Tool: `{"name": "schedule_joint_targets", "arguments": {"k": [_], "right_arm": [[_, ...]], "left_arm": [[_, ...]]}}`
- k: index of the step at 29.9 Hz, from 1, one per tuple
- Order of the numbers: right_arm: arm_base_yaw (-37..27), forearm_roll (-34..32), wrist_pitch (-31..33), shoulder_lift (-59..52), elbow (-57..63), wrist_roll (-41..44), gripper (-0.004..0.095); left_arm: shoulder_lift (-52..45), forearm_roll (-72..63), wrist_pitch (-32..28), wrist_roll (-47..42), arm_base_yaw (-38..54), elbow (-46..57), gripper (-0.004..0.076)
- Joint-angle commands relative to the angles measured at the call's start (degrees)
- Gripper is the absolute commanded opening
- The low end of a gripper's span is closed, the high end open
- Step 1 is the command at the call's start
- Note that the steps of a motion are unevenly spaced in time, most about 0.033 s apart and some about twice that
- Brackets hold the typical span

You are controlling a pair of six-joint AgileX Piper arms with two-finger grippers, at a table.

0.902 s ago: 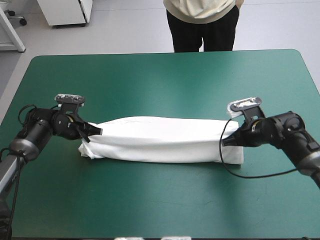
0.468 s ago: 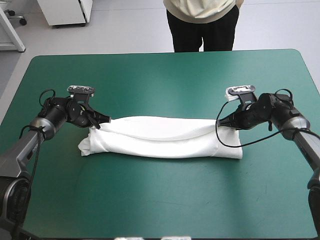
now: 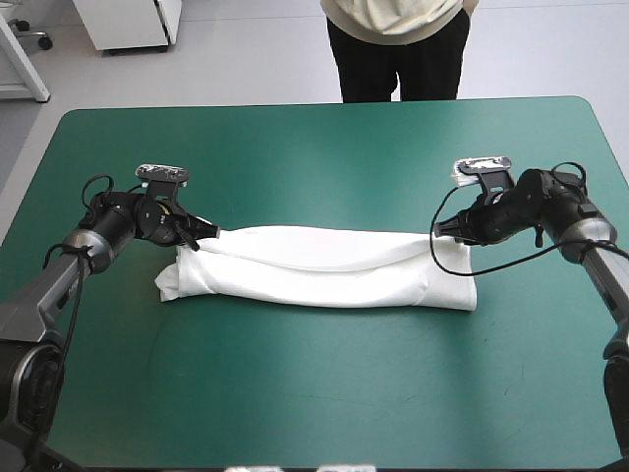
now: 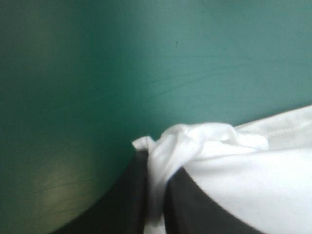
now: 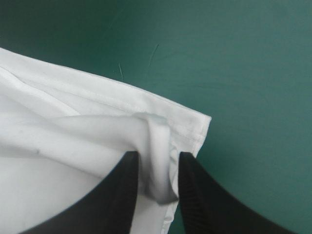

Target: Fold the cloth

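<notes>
1. High view: the T-shirt lies as a long white band across the middle of the tabletop. Its long axis runs side to side, from one arm to the other, roughly parallel to the far edge.
2. The left pincer is at the band's left end and the right pincer at its right end, each at the far corner. The cloth stretches between them, so neither arm is nearer — each has its own end.
3. In the left wrist view the black fingers are all but closed. A bunched knob of white fabric is pinched between them and pokes out past the tips.
4. In the right wrist view the fingers are partly open around a fold of the top layer. The fold is just inside a stitched hem corner that lies flat on the teal-green cover.
5. The held layer sags in a shallow curve between the two grips, and a lower layer shows beyond it on the far side. From that, the lengthwise fold looks laid but not yet released.
6. The fabric is thin, soft and limp, smooth over the middle and rumpled at the left end, where a lump sticks out. The cover is matte, with faint scratches.
7. Any further fold would probably carry one end along the long axis toward the other — the loose left end may slump on the way.
</notes>
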Motion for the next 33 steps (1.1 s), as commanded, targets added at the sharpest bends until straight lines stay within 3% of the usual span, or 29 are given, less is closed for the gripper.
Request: {"name": "schedule_joint_targets", "arguments": {"k": [1, 5, 7, 9, 12, 16, 20, 31, 33], "right_arm": [[-0.6, -0.2, -1.2, -3.0, -3.8, 0.9, 0.0490], [-1.1, -3.4, 0.7, -6.3, -6.2, 2.9, 0.0486], [-2.1, -4.6, 2.3, -9.0, -6.6, 2.9, 0.0486], [-3.4, -5.2, 4.3, -12.4, -6.6, 2.9, 0.0481], [-6.0, -6.3, 8.2, -16.6, -6.5, 3.1, 0.0357], [-9.9, -6.3, 9.1, -22.5, -4.6, 2.9, -0.0024], [-13.0, -6.0, 8.3, -28.7, 0.5, 3.0, -0.0017], [-15.3, -5.5, 0.6, -34.7, 15.0, 4.7, -0.0017], [-15.3, -1.7, -1.8, -34.1, 17.2, 2.1, -0.0017]], "left_arm": [[-2.7, -0.4, -1.0, 1.1, 0.0, -3.5, 0.0243], [-4.9, -0.4, 1.5, 1.4, 0.0, -7.2, 0.0482], [-6.8, -0.4, 2.2, 3.4, 0.0, -8.9, 0.0518], [-9.0, -1.2, 3.3, 5.9, -0.2, -10.2, 0.0505], [-11.9, -5.5, 4.7, 7.6, -0.8, -11.0, 0.0463], [-13.8, -18.5, 8.1, 14.1, -4.0, -11.0, 0.0286], [-13.8, -28.3, 9.7, 19.8, -8.6, -10.0, -0.0011], [-4.2, -42.1, 6.2, 25.5, -13.4, -7.5, -0.0009], [-0.8, -44.6, 5.3, 27.5, -13.9, -7.5, -0.0009]]}}
